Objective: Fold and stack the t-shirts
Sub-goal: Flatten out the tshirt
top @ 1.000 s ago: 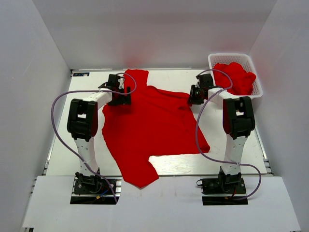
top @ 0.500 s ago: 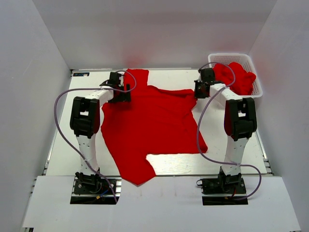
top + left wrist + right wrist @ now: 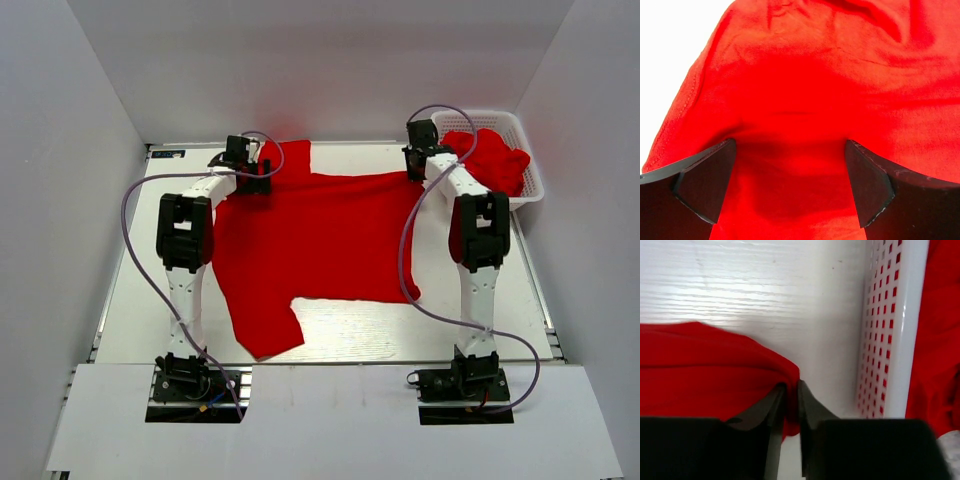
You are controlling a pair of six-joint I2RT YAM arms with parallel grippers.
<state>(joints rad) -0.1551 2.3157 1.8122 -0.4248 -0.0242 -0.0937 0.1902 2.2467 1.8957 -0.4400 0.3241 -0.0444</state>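
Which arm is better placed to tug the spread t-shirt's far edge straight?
Right, probably. The right gripper is shut on a far corner of the t-shirt, beside the basket, while the left gripper sits open above the cloth, gripping nothing.

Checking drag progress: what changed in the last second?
The right end effector, pinched on the spread bright red cloth t-shirt, moved to the far edge, pulling its corner beside the white plastic lattice basket. The left end effector, open over the cloth, moved farther too. The shirt's near hem slid away from the robot. Basket stayed put.
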